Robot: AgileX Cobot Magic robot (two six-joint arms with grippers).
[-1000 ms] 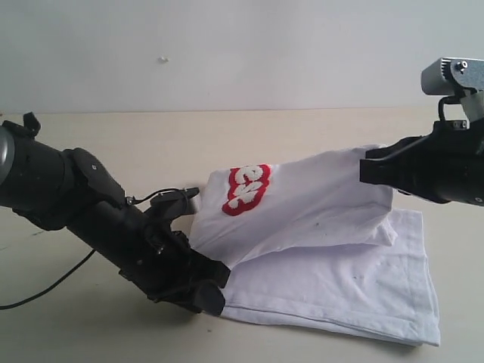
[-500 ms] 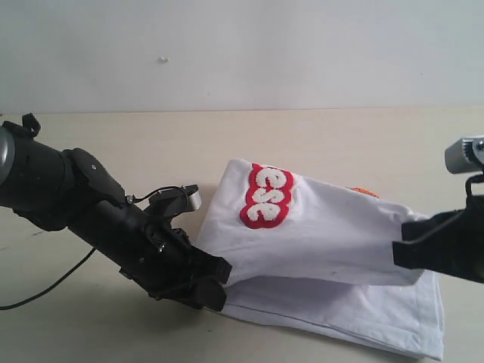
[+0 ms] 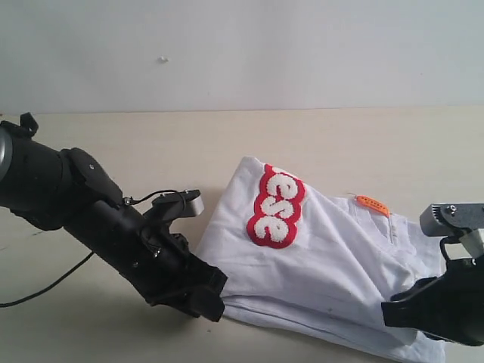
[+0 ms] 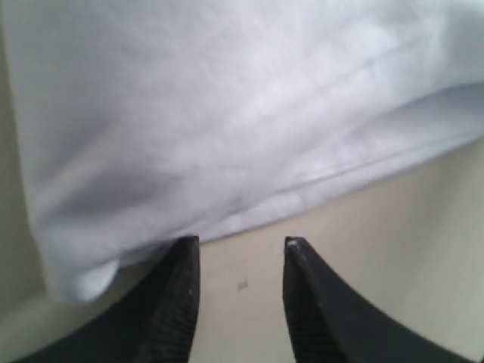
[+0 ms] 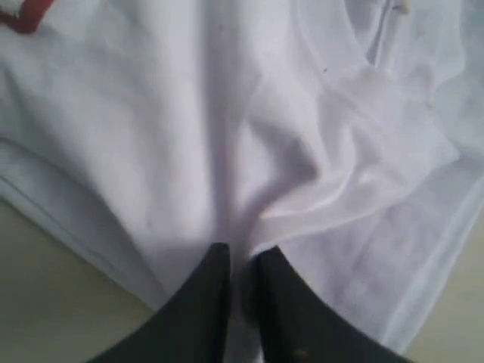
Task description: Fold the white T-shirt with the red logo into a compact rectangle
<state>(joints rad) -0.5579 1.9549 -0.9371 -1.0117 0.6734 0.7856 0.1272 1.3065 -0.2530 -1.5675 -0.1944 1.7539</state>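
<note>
White T-shirt (image 3: 333, 249), red logo (image 3: 276, 208) half hidden; left fingers (image 4: 174, 302) apart, empty; right fingers (image 5: 208, 295) loosening on cloth.

We see the white T-shirt (image 3: 333, 257) as soft, matt, cotton-like cloth, lightly creased, with stitched hems. The red logo (image 3: 275, 207) looks like a dense red patch bearing fuzzy, towelling-like white letters. The orange tag (image 3: 371, 204) seems to be a small woven label. The table (image 3: 151, 144) is smooth, matt and pale beige. The left gripper (image 4: 240, 243) has matt black fingers (image 4: 175, 302) with fine ribs. The left arm (image 3: 98, 215) looks like dull black plastic with a faint sheen.
</note>
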